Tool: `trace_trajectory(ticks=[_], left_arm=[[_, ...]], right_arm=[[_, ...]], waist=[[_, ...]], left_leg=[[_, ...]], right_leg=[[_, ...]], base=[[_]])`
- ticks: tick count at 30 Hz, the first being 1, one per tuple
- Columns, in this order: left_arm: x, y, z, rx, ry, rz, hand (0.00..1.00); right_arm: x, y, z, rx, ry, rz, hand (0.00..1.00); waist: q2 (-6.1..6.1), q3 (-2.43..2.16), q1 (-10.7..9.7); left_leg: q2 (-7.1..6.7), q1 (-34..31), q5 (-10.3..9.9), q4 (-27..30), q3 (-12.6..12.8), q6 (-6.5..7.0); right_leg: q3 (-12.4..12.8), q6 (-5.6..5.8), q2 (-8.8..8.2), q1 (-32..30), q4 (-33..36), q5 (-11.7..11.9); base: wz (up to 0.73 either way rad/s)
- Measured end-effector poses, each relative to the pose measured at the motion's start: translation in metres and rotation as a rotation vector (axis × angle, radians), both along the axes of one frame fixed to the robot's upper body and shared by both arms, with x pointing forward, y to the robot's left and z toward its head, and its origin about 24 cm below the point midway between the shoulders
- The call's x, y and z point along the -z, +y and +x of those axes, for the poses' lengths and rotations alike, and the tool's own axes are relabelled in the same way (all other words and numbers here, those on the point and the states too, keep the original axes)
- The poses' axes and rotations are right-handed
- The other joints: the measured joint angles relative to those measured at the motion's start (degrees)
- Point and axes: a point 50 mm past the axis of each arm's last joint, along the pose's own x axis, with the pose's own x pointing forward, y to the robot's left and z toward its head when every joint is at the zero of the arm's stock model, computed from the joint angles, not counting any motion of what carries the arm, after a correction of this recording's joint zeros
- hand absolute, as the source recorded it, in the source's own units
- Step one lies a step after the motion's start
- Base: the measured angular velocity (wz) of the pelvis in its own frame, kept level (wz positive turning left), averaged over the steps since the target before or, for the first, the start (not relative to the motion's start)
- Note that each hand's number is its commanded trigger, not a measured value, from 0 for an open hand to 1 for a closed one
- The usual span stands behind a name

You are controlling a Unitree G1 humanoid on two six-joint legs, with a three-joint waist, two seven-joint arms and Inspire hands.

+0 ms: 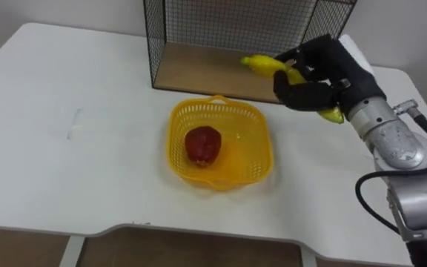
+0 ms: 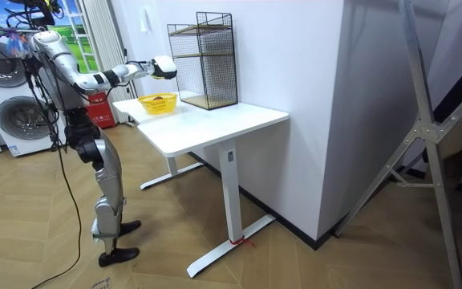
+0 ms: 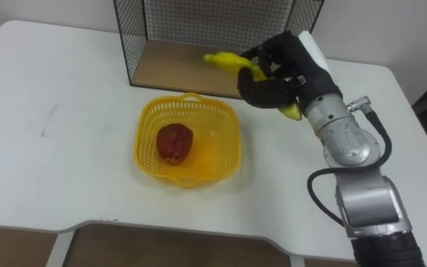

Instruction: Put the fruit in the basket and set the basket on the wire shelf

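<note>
- Tabletop (image 1: 65, 89), white, took up most of the eye views, from the lower edge up to the wall at the top. In the room view the robot stood at the table's end on the room view's left, with washing machines (image 2: 10, 88) behind it and one arm stretched out over the table.
- Black wire shelf (image 1: 199, 74) stood at the top centre of the frame on the table's far side, with its brown floor board open toward the robot.
- Yellow basket (image 1: 173, 137) sat on the table at the centre of the frame, just in front of the shelf and not touching it.
- Right hand (image 1: 325, 74), black, reached in from the right side to the upper right of the frame. It was raised above the table, up and to the right of the basket, with fingers and thumb curled round a banana.
- Banana (image 1: 265, 65) was held in that grip. One end pointed toward the upper left over the shelf's front edge, the other showed below the hand, and it was clear of the basket.
- Red apple (image 1: 203, 144) lay inside the basket, a little left of its middle.
</note>
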Motion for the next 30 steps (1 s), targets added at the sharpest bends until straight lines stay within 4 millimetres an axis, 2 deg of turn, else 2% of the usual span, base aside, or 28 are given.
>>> trace_trajectory(ticks=[2, 3, 4, 5, 9, 15, 21, 30], left_arm=[[0.001, -0.001, 0.0, 0.006, 0.004, -0.001, 0.0], [0.001, -0.001, 0.0, 0.011, 0.006, -0.002, 0.0], [0.001, -0.001, 0.001, 0.013, 0.005, -0.004, 0.0], [0.001, -0.002, 0.003, 0.018, 0.005, -0.011, 0.0], [0.001, -0.003, 0.008, 0.027, -0.001, -0.02, 0.0], [0.002, -0.003, 0.007, 0.026, 0.008, -0.02, 0.0], [0.002, -0.003, 0.007, 0.025, 0.009, -0.02, 0.0], [0.002, -0.003, 0.006, 0.024, 0.01, -0.022, 0.0]], right_arm=[[0.002, 0.004, 0.0, -0.025, 0.014, -0.006, 1.0], [0.004, 0.007, -0.001, -0.04, 0.022, -0.018, 0.91], [0.004, 0.008, -0.001, -0.046, 0.025, -0.026, 0.63], [0.005, 0.009, -0.001, -0.051, 0.028, -0.037, 0.0], [0.005, 0.009, -0.001, -0.054, 0.03, -0.045, 0.0], [0.012, 0.013, -0.003, -0.056, 0.044, -0.059, 0.0], [0.024, 0.011, -0.01, -0.062, 0.095, -0.08, 0.0], [0.025, 0.012, -0.011, -0.066, 0.101, -0.075, 0.0]], waist=[[0.03, 0.02, 0.1], [0.02, 0.03, 0.3], [0.02, 0.03, 0.3], [0.03, 0.06, 0.5], [-0.04, 0.19, 1.4], [0.01, 0.3, 1.3], [0.02, 0.29, 1.3], [-0.04, 0.18, 1.2]], left_leg=[[0.0, 0.0, 0.0, -0.1, 0.0, 0.0], [0.0, 0.0, 0.0, -0.1, 0.0, 0.0], [-0.01, -0.1, 0.0, -0.2, 0.0, 0.0], [-0.02, -0.1, 0.0, -0.2, -0.1, 0.0], [-0.02, -0.1, 0.0, -0.2, -0.2, -0.01], [-0.03, -0.1, 0.0, -0.2, -0.2, -0.01], [-0.02, -0.5, 0.0, -0.1, -0.2, -0.01], [-0.02, -0.5, 0.0, -0.1, -0.1, -0.01]], right_leg=[[-0.3, 0.0, -0.02, 0.0, 0.0, 0.0], [-0.5, 0.0, -0.03, 0.0, 0.0, 0.0], [-0.6, 0.0, -0.04, 0.0, 0.0, 0.0], [-0.8, 0.0, -0.05, 0.0, 0.0, 0.0], [-1.1, 0.0, -0.03, 0.0, -0.1, 0.0], [-1.2, 0.0, -0.05, 0.0, -0.1, 0.0], [-1.2, 0.0, -0.04, -0.3, -0.1, 0.0], [-1.3, 0.0, -0.07, -0.4, -0.1, 0.0]], base=[[0.0], [0.0], [0.0], [0.0], [0.02], [0.0], [0.0], [0.0]])
